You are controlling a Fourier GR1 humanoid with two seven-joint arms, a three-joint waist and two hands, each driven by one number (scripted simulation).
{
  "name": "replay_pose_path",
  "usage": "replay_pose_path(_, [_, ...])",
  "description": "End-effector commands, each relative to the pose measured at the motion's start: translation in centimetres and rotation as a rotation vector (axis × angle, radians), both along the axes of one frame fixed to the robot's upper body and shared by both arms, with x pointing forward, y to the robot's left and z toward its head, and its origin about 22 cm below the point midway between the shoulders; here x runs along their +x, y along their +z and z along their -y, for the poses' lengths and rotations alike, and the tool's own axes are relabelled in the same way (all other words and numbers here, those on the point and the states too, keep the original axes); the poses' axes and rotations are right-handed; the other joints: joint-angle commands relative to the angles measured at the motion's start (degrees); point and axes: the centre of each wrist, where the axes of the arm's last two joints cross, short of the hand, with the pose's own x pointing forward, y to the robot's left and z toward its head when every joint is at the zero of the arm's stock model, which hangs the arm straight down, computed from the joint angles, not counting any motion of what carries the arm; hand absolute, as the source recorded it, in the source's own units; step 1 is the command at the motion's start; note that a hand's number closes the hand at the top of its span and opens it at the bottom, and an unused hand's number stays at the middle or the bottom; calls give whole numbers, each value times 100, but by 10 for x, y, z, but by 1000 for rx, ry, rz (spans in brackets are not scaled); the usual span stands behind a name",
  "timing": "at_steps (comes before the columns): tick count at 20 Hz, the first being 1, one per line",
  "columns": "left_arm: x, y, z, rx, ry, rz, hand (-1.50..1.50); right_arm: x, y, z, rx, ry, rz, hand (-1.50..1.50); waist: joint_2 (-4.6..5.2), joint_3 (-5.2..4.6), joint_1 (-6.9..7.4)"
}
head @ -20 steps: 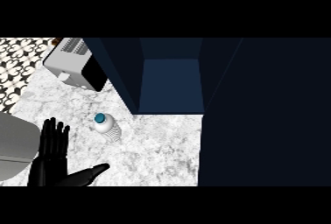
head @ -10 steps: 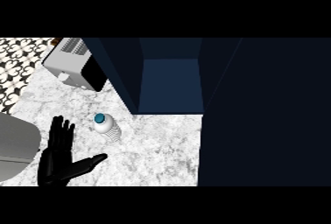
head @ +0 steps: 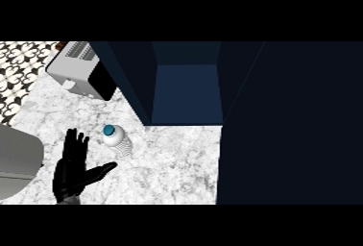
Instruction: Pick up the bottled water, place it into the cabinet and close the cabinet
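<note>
**Hand open beside bottle, cabinet standing open**

You've got the clear ribbed plastic water bottle with the teal cap (head: 116, 141) standing upright on the white-grey marbled counter (head: 170, 168), just near-left of the dark navy cabinet (head: 188, 91). Open counter runs to the right of the bottle up to the cabinet's dark right-hand panel, & toward you as well. To the far left, the white boxy toaster w/ slotted top (head: 79, 69) sits close to the cabinet's left wall; a bare strip of counter separates it from the bottle. A patterned black-and-white tiled strip (head: 21, 72) borders the counter on the far left. A grey rounded shape (head: 18, 163) fills the near-left edge.

The black hand (head: 73, 168) showing at the near left is spread, fingers straight & pointing away, thumb out to the right. It's just left of the bottle, not touching. Can't tell you for sure which arm it belongs to. No other hand shows.

Vs half a sec ago: the hand has shifted right & farther in, closing on the bottle. Bottle, toaster & cabinet haven't moved.

Cabinet's interior shows a blue floor; no contents visible.
</note>
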Motion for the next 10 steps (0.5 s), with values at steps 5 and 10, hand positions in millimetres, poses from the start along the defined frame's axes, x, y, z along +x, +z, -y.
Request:
replay_pose_path(5, [-3, -43, 10, -34, -5, 4, -150, 8, 1, -1, 7, -15, 10, -150, 4, 0, 7])
replay_pose_path(10, [13, -45, 2, -67, -17, 9, -150, -13, 11, -12, -14, 5, 12, -150, -2, 0, -12])
